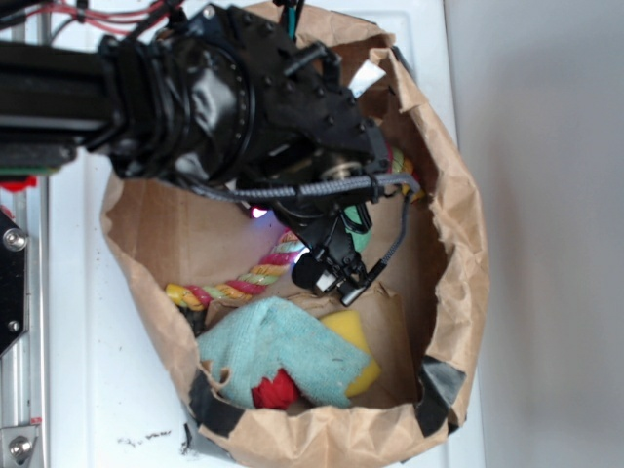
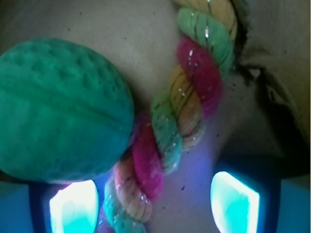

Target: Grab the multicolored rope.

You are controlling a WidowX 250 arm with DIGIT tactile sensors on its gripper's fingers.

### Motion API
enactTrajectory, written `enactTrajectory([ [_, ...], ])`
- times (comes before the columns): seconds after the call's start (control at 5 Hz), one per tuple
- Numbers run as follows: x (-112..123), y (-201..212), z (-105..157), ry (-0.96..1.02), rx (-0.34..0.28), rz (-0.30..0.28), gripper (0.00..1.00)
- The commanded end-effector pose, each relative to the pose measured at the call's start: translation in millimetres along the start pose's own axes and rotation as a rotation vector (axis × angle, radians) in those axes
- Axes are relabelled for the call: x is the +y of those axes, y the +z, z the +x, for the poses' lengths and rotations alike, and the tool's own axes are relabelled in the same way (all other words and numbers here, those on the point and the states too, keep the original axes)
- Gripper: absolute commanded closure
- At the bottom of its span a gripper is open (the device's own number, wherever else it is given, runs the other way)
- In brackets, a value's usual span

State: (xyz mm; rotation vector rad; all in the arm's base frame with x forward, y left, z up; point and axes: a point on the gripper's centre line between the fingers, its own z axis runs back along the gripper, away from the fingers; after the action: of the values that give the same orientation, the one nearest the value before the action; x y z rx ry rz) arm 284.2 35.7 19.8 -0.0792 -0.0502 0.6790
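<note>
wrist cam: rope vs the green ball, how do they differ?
Shape: the multicolored rope is long and twisted; the green ball is round. Colour: the rope mixes pink-red, yellow and pale green strands; the ball is one solid green. Surface: the rope shows ridged strands with glinting threads; the ball is dimpled. Position: the rope runs between the end effector fingers; the ball sits off to the left. Both lie inside the paper bag.

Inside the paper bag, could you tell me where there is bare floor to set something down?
Bare floor shows at the bag's left, between its wall and the multicolored rope. The bottom is crowded: the light blue cloth covers a yellow sponge and something red. The gripper hides the middle.
</note>
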Motion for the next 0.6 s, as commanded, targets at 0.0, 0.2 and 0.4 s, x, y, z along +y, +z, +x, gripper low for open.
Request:
enactTrajectory([
  [0.0,-0.1,2.3,4.1,0.033,-0.056,0.01,1.0],
  [0.2,2.2,-0.3,5.4,0.038,-0.072,0.016,1.0],
  [0.4,3.4,-0.9,4.2,0.037,-0.084,0.019,1.0],
])
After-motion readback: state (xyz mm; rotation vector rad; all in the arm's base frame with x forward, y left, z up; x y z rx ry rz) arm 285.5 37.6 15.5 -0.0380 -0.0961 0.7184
